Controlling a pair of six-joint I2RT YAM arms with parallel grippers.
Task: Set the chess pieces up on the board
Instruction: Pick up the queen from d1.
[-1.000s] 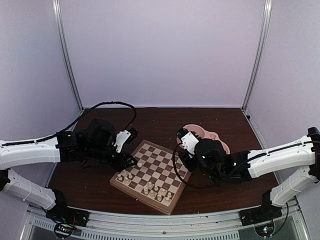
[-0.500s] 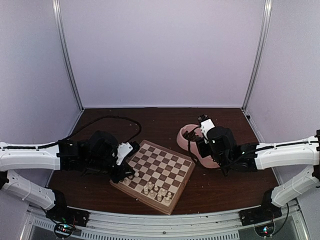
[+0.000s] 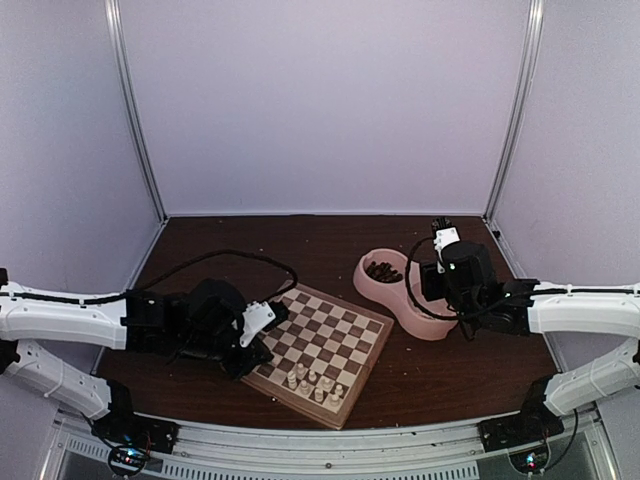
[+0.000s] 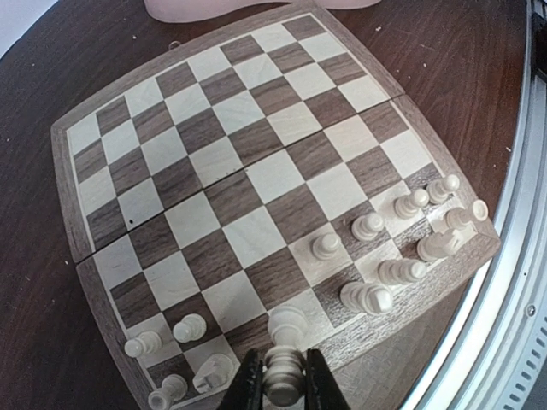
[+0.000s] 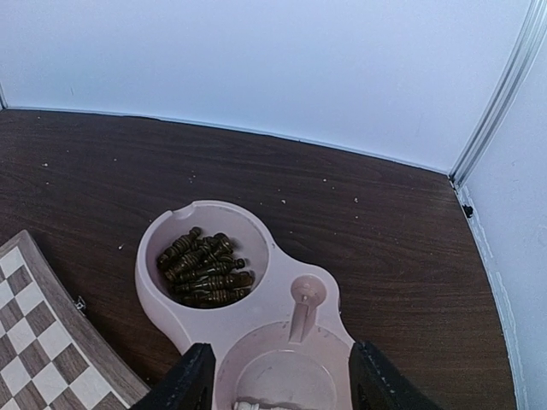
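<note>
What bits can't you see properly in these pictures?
- Left wrist view: the pale piece in the left gripper is cut off by the bottom edge, so its kind is unclear.
- Right wrist view: the near compartment of the pink bowl runs off the bottom edge; its contents are hidden.
- Top view: the chess pieces on the board are too small to name.

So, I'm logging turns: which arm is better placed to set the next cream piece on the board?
Left. The left tool is shut on a cream piece just above the board's near edge; the right tool stands open over the pink bowl, holding nothing.
</note>
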